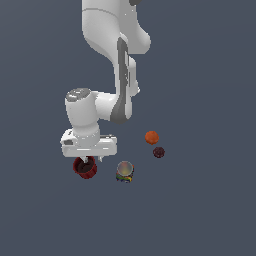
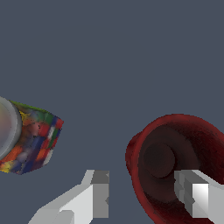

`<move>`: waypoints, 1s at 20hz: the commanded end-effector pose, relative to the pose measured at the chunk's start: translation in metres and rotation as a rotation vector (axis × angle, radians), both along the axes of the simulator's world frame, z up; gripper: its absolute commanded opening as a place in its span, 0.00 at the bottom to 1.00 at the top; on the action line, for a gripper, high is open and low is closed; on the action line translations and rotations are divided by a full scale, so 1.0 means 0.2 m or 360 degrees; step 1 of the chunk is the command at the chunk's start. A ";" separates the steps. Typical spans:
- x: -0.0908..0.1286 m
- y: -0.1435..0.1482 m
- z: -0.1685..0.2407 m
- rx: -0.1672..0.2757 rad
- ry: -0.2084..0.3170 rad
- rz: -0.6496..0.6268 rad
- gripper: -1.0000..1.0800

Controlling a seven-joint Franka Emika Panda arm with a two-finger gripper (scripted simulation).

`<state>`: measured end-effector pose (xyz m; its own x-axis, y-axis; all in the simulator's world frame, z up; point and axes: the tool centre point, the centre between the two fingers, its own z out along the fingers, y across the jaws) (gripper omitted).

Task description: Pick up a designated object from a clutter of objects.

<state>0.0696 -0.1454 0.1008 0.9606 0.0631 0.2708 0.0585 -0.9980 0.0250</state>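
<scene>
The dark red cup with a ribbed rim stands on the grey floor, at the exterior view's left end of the clutter. My gripper hangs right over it, fingers pointing down and reaching its rim. In the wrist view the cup shows its dark hollow. My gripper is open: one finger is outside the cup's wall, the other is over the hollow. The wall lies between them, with a gap to the outer finger. The cup rests on the floor.
The multicoloured can with a pale shiny top stands close beside the cup, towards the exterior view's right; it also shows in the wrist view. The orange ball and the smaller dark maroon ball lie farther right.
</scene>
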 end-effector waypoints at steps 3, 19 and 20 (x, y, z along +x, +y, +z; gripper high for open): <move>0.01 0.00 -0.04 0.0000 0.0000 0.0000 0.62; 0.03 0.00 -0.14 -0.0001 -0.0003 0.0000 0.00; 0.03 0.00 -0.14 -0.0001 -0.0003 0.0000 0.00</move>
